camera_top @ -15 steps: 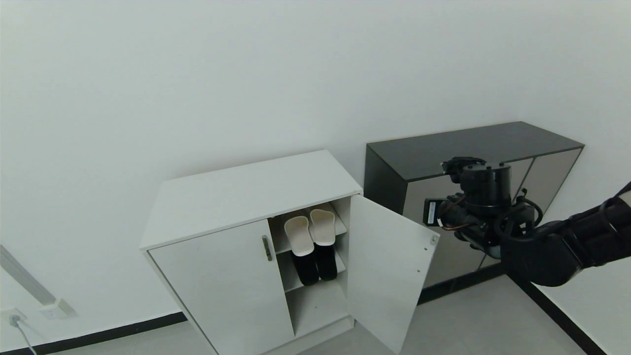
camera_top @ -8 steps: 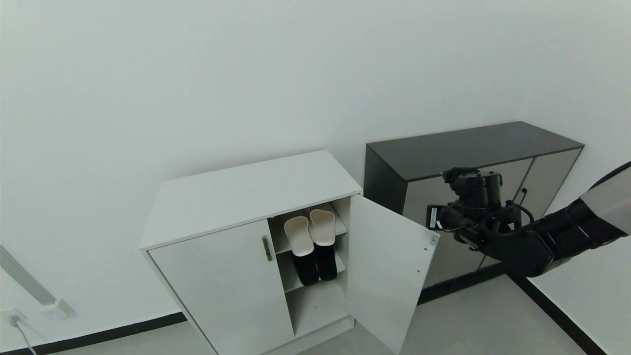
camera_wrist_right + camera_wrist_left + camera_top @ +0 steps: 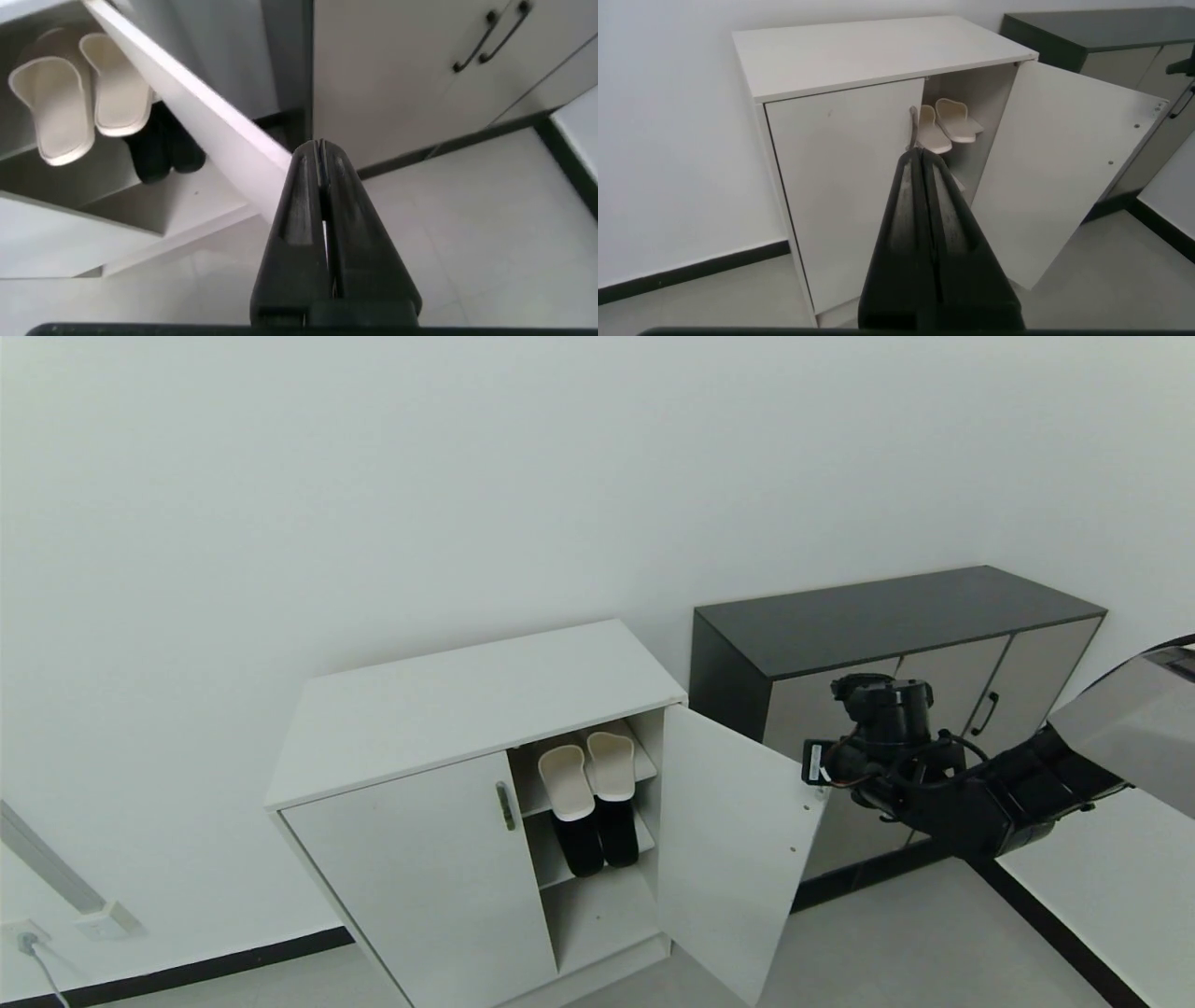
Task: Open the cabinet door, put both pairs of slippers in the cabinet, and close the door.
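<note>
The white cabinet [image 3: 467,700] stands against the wall with its right door [image 3: 738,840] swung open and its left door [image 3: 420,877] closed. Inside, a white pair of slippers [image 3: 588,775] lies on the upper shelf and a black pair [image 3: 597,840] on the shelf below. My right arm's wrist [image 3: 878,756] hovers beside the open door's outer edge. The right gripper [image 3: 320,154] is shut and empty, its tip just at the door [image 3: 206,112] edge; white slippers [image 3: 79,93] and black slippers [image 3: 163,145] show beyond. My left gripper [image 3: 920,161] is shut and empty, held back from the cabinet front.
A dark cabinet [image 3: 896,616] with grey doors stands right of the white one, behind my right arm. A wall socket with a cable [image 3: 23,935] sits low at the far left. Grey floor [image 3: 887,952] lies open before both cabinets.
My right arm has moved down and to the left, closer to the open door's outer edge. The door and slippers have not moved.
</note>
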### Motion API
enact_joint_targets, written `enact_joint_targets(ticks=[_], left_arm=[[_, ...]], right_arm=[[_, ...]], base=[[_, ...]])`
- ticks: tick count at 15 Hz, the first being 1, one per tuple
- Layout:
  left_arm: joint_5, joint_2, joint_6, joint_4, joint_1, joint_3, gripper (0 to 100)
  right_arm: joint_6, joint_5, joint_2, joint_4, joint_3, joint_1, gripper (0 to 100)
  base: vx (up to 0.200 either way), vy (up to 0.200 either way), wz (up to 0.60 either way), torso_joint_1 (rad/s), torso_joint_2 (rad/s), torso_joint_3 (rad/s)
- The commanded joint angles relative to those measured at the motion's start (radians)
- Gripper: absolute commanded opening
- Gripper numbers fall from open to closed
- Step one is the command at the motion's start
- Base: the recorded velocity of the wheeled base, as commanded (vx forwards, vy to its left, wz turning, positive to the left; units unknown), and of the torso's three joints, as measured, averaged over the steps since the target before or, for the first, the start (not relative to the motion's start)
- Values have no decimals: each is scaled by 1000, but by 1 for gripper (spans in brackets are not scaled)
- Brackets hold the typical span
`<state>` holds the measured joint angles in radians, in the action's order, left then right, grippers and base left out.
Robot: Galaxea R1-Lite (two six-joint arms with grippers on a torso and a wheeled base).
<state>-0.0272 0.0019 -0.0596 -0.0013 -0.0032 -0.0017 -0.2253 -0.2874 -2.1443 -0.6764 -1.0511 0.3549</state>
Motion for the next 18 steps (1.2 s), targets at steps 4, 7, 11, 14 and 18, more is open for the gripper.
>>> enact_joint_targets(ticks=[4,7,11,14,18], left_arm=[[0,0,0,0,0,0,0],[0,0,0,0,0,0,0],[0,0,0,0,0,0,0],[0,0,0,0,0,0,0],[0,0,0,0,0,0,0]], right_arm=[[-3,10,-36,-5,-9,-13,0],[0,7,-62,-35,-14,-20,0],[4,4,-77,-37,-18,-22,0],[6,4,-78,-35,-14,-22,0],[7,1,-77,-34,-7,-19,0]], base=[[0,0,0,0,0,0],[0,0,0,0,0,0],[0,0,0,0,0,0],[0,0,0,0,0,0],[0,0,0,0,0,0]])
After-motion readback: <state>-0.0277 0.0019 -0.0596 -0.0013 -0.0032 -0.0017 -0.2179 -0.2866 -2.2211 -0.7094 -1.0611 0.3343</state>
